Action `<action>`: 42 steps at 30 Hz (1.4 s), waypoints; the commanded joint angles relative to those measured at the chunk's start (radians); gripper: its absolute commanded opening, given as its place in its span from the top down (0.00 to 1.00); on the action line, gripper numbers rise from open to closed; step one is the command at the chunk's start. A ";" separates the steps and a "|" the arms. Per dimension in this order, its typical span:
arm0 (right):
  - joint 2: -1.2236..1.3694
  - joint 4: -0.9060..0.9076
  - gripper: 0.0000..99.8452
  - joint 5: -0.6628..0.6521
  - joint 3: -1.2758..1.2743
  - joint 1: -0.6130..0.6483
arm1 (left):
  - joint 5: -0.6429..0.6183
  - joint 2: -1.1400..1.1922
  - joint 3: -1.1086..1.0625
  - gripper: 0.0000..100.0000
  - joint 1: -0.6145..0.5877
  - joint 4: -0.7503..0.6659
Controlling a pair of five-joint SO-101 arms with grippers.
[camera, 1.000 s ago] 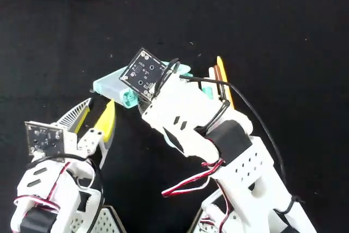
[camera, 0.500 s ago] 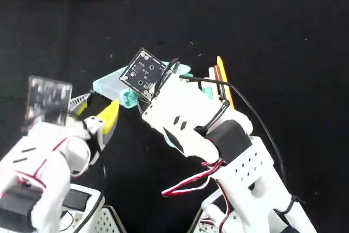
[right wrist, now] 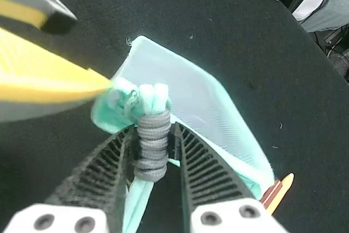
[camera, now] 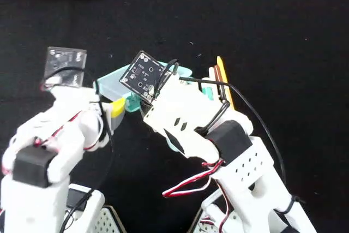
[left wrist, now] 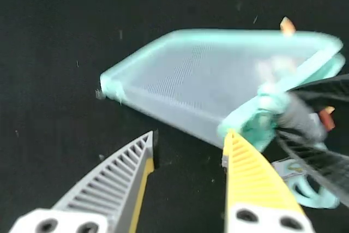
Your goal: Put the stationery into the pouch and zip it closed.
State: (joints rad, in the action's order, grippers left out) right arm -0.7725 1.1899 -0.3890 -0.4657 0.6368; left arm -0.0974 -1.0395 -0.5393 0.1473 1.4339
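Now right hand [right wrist: 153, 129] pinches grey cord [right wrist: 151, 148] on pouch [left wrist: 196, 75]; left hand [left wrist: 190, 136] spread, yellow fingertip [left wrist: 240, 159] at pouch corner.

Mint-green pouch [left wrist: 202, 75], black table [camera: 294, 25]

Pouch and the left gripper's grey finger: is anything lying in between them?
No, nothing. In the left wrist view only a strip of bare black table lies between the pouch and the grey finger of the left gripper.

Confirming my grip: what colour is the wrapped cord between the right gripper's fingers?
Grey cord, clearest in the right wrist view.
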 commanded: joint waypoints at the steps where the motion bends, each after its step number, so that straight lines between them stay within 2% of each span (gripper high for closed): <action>1: 0.005 -0.009 0.99 0.011 0.031 0.006 | -0.014 -0.060 -0.047 0.78 0.013 -0.064; 6: 0.007 -0.021 0.99 0.011 0.031 0.008 | -0.014 -0.135 -0.071 0.78 0.087 -0.092; 8: 0.007 -0.021 0.99 0.011 0.031 0.006 | -0.014 -0.147 -0.084 0.78 0.091 -0.132; 15: 0.007 -0.021 0.99 0.011 0.031 0.006 | -0.008 -0.137 -0.085 0.78 0.088 -0.124; 21: 0.005 -0.014 0.99 0.011 0.033 0.009 | -0.005 -0.146 -0.248 0.78 0.082 -0.284; 25: 0.005 -0.011 0.99 0.011 0.033 0.008 | 0.063 -0.147 -0.305 0.78 0.081 -0.339; 33: 0.005 0.002 0.99 0.009 0.031 0.008 | 0.064 -0.149 -0.226 0.79 -0.021 -0.336; 42: 0.005 0.002 0.99 0.006 0.031 0.008 | 0.061 -0.149 -0.160 0.78 -0.001 -0.308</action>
State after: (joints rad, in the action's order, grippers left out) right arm -0.7649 1.1899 -0.3874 -0.4672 0.6337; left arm -0.0391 -1.1807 -0.7741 0.1427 1.1132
